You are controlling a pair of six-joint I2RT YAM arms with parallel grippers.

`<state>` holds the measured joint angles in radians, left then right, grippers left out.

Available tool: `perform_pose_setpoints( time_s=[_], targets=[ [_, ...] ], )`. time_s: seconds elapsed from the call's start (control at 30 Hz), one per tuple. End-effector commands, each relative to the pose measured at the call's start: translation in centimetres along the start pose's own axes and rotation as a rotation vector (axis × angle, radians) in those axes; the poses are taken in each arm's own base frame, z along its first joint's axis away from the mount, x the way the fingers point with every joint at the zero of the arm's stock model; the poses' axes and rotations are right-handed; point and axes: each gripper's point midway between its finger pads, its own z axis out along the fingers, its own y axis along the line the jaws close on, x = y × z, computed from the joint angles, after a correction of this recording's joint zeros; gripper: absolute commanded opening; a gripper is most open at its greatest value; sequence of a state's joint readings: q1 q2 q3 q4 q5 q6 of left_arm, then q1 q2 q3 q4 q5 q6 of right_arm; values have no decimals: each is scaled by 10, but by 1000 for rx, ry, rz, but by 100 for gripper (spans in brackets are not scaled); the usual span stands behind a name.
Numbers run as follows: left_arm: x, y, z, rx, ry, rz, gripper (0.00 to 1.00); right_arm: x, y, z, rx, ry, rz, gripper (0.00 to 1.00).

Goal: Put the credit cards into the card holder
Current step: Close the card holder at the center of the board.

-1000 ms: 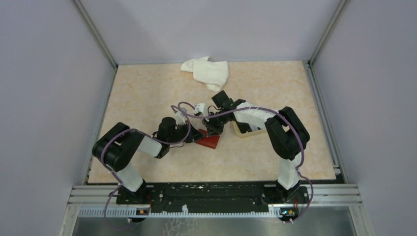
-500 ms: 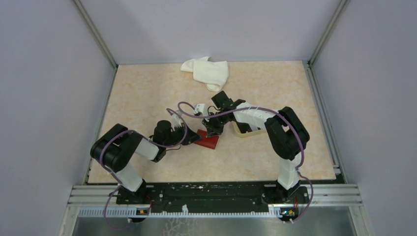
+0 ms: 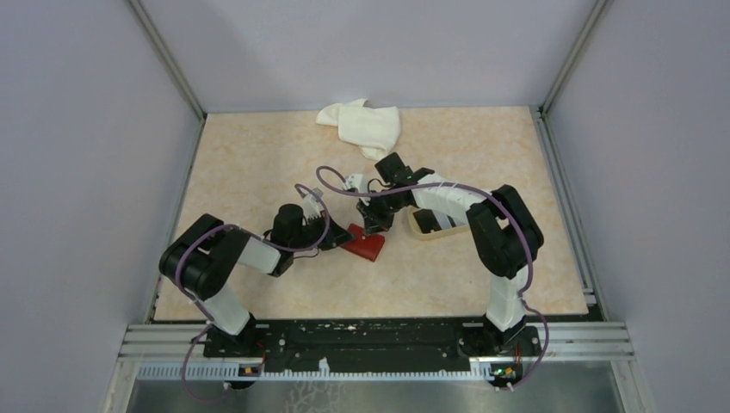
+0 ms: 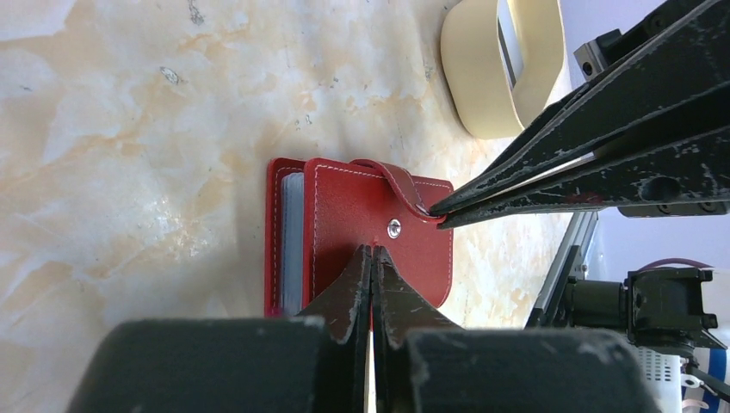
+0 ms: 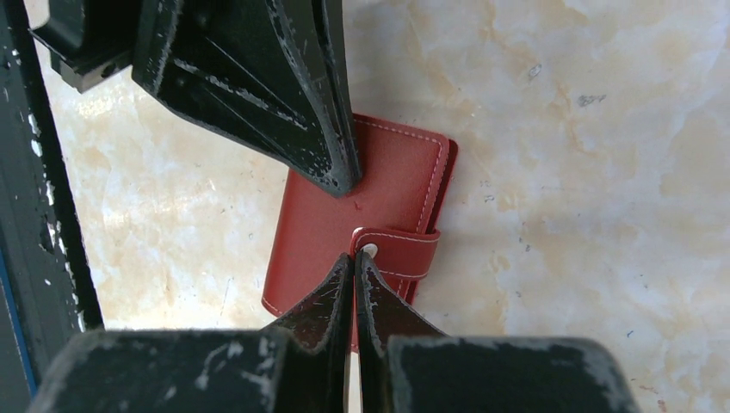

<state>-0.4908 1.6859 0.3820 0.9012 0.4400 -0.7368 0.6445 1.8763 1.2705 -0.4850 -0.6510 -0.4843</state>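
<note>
red card holder (image 4: 344, 215) | touching left hand (image 4: 372, 251) | right hand (image 5: 355, 258) at tab (image 5: 405, 255)

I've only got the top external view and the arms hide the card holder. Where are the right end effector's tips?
Observer: Left wrist view shows the right end effector shut, tips at the end of the snap tab on the card holder.
Operator: And the left one?
Observer: The left end effector is shut too, tips resting on the holder near the snap stud.
Operator: Is it open?
Observer: Folded flat, but pale inner sleeves show along one edge.
</note>
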Motion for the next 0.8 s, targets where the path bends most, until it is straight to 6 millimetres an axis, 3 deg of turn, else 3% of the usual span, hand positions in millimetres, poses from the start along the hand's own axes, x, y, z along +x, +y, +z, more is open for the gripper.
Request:
perform_pose_setpoints(
  time_s=[0.0, 0.3, 0.77],
  targets=[
    [18, 26, 1, -100, 71, -33, 1, -24, 4, -8, -29, -54, -19, 0],
    [20, 25, 5, -105, 86, -24, 1, -10, 4, 0, -6, 14, -47, 0],
    [21, 24, 6, -97, 92, -19, 1, -15, 5, 7, 3, 33, -57, 0]
  ],
)
